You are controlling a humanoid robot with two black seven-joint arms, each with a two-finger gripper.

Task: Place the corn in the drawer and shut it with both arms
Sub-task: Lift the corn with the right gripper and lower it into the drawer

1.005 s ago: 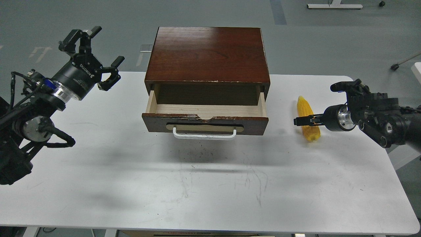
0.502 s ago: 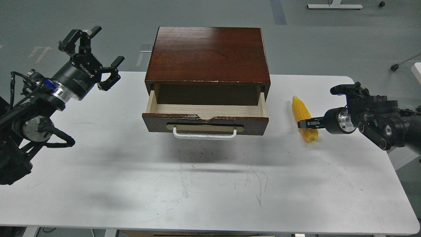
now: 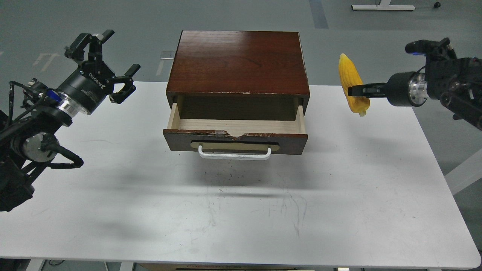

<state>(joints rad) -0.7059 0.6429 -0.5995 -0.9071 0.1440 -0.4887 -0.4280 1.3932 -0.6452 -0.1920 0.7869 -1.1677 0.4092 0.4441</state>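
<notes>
The yellow corn (image 3: 351,81) hangs in the air, right of the cabinet, held by my right gripper (image 3: 356,91), which is shut on its lower half. The corn stands nearly upright, tapered end up. The dark brown drawer (image 3: 235,138) is pulled open, showing pale wood inside and nothing in it, with a white bar handle (image 3: 234,153) on its front. My left gripper (image 3: 105,64) is open and empty, raised above the table's far left edge, well left of the drawer.
The drawer sits in a dark brown cabinet (image 3: 238,62) at the back middle of the white table (image 3: 241,210). Grey floor lies beyond, with a white stand base (image 3: 382,6) far back right.
My right gripper has closed on the corn and lifted it off the table, up and slightly right. The left arm has barely shifted. The drawer has not moved.
</notes>
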